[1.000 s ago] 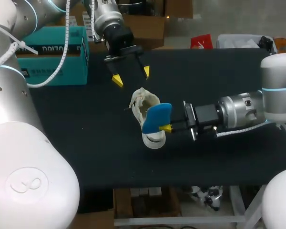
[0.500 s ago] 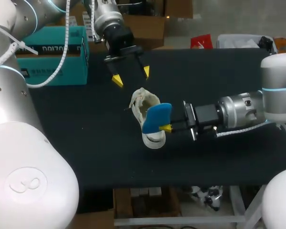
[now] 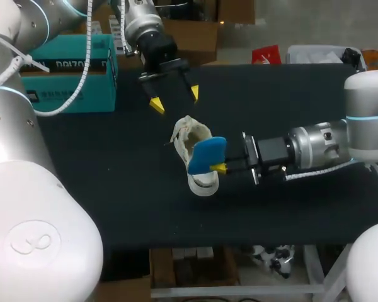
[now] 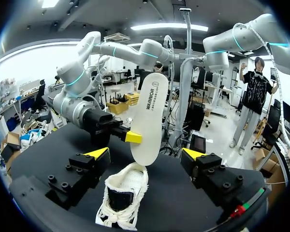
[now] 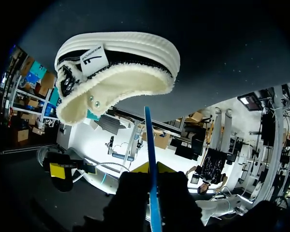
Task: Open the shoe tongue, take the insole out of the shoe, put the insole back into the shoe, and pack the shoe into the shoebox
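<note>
Teal shoebox (image 3: 69, 72) stands well out beside your left fingers (image 3: 156, 106), which hang spread open and empty over the dark counter (image 3: 113, 189). Just ahead of them lies the cream shoe (image 3: 198, 179). Your right fingers (image 3: 220, 168) pinch the blue insole (image 3: 206, 154) on edge, its far end at the shoe's opening.

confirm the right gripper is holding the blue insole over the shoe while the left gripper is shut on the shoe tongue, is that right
Not quite. The left gripper is open and holds nothing; it hangs apart from the shoe, as the head view shows. The rest stands: the right gripper is shut on the blue insole over the shoe.
</note>
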Controlling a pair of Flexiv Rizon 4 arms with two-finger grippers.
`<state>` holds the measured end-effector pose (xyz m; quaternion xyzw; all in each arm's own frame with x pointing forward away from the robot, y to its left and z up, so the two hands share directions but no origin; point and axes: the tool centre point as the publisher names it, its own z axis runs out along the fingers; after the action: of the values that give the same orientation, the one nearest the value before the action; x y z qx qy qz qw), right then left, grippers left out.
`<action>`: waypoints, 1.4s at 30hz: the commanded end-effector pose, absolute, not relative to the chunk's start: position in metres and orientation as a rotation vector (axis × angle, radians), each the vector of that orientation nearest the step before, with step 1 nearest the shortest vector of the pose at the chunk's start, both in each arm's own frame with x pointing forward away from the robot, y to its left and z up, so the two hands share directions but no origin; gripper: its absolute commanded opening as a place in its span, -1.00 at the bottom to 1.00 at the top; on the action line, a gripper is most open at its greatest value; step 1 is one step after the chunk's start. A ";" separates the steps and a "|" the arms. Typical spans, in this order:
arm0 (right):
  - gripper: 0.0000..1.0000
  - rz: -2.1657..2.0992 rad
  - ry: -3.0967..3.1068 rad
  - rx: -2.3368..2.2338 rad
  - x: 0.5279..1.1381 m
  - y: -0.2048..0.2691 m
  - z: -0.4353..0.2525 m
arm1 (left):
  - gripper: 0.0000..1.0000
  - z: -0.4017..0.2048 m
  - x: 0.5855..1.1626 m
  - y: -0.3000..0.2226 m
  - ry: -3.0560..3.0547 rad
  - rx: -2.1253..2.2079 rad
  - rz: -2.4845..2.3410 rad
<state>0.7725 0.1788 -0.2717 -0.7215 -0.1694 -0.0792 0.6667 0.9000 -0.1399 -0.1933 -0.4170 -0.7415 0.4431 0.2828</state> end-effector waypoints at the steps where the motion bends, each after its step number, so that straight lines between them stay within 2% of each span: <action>1: -1.00 -0.251 -0.350 -1.656 0.761 0.185 -0.269 | 1.00 -0.203 0.871 -0.141 -2.152 -1.042 1.239; 19: -1.00 -0.380 -0.251 -1.644 0.770 0.188 -0.260 | 1.00 -0.227 0.815 -0.137 -2.407 -1.065 1.552; 42: -1.00 -0.399 -0.248 -1.702 0.786 0.187 -0.262 | 1.00 -0.243 0.802 -0.147 -2.608 -0.953 1.770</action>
<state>0.7909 0.1853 -0.2625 -0.7415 -0.1125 -0.1692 0.6394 0.8103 -0.1392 -0.2347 -0.3660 -0.7885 0.4922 0.0450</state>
